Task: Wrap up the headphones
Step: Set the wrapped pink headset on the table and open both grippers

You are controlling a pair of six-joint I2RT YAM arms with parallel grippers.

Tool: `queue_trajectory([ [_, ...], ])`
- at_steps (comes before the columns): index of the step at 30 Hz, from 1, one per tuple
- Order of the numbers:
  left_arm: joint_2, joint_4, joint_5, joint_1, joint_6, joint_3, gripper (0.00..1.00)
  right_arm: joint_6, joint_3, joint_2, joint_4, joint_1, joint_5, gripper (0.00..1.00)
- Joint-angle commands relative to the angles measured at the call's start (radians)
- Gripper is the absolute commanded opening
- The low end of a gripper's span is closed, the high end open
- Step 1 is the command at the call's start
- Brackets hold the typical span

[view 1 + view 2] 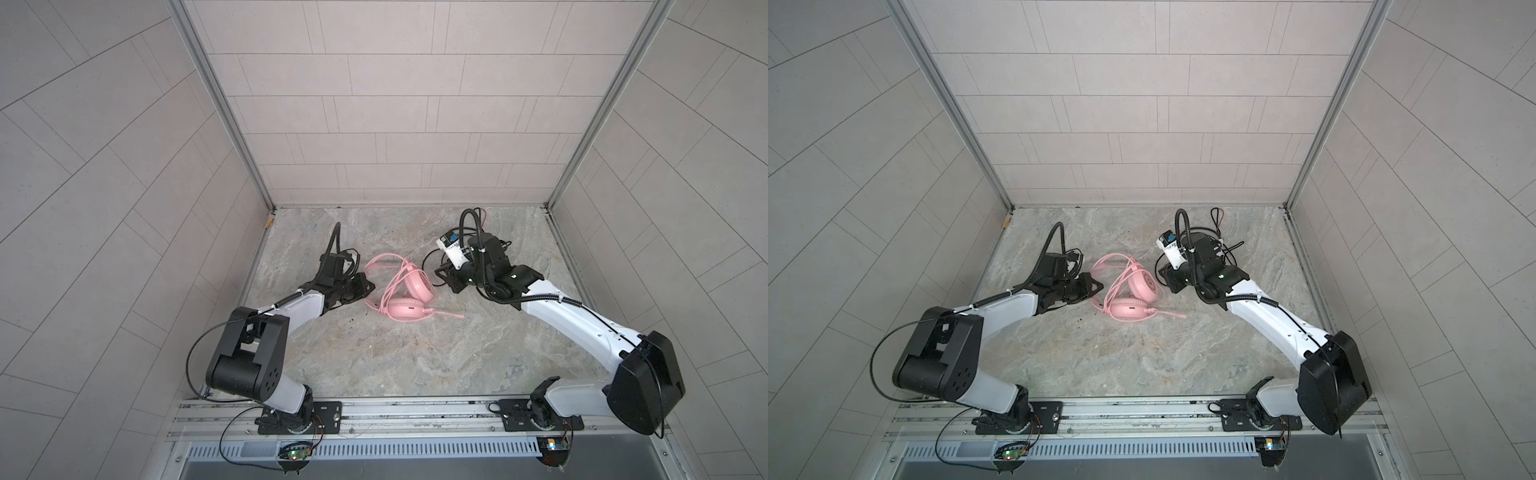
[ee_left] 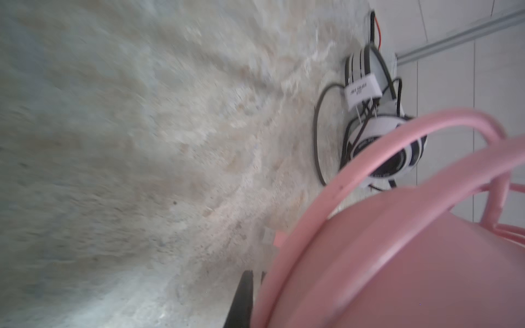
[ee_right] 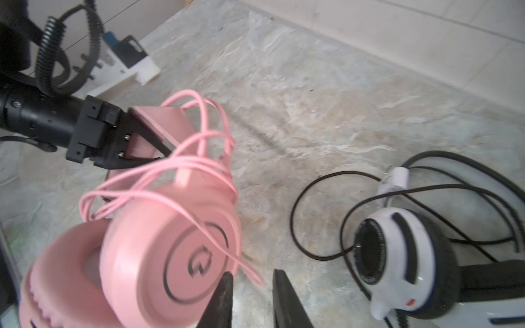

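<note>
The pink headset (image 1: 409, 309) is being held up by the left gripper above the middle of the marble tabletop (image 1: 374, 365). Its two earcups are sitting close together. The logo cup (image 3: 193, 255) is showing its ringed outer face, and the boom mic (image 1: 451, 314) is sticking out from the other cup toward the right arm's side. The pink cable (image 3: 142, 196) is looping several times around the headband (image 3: 159, 119) and over the cups in loose, uneven turns (hardly a neat coil), with one free end trailing off the logo cup.

The left gripper (image 3: 166, 154) is reaching in at the headband side of the pink headset. Its fingers are closed around the headband among the cable loops, gripping it. Whether a strand is pinched between them I cannot tell.

The right gripper (image 3: 252, 274) is hovering at the opposite side, just beside the logo cup. Its fingers (image 3: 224, 298) are standing apart with a bare gap between them. The cable's free end is dangling just in front of that gap, ungripped.

The white-and-black headset (image 3: 397, 255) is lying beyond the pink headset on the right gripper's side, apart from it. Its black cable (image 3: 292, 221) is sprawling loosely around it.
</note>
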Motion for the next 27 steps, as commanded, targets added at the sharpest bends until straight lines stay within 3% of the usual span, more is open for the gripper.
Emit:
queue_trajectory([
  [1, -0.021, 0.121, 0.003, 0.035, -0.113, 0.022, 0.0, 0.095, -0.036, -0.005, 0.053, -0.026, 0.069, 0.27],
  [12, 0.124, 0.114, -0.163, 0.059, -0.291, 0.118, 0.0, 0.172, -0.075, 0.108, 0.049, -0.062, 0.045, 0.32],
  [17, 0.164, 0.042, -0.333, 0.062, -0.331, 0.169, 0.0, 0.184, -0.105, 0.082, 0.057, -0.062, 0.031, 0.32],
  [27, 0.288, -0.033, -0.464, 0.052, -0.358, 0.297, 0.0, 0.163, -0.141, 0.025, 0.022, -0.061, 0.04, 0.33],
])
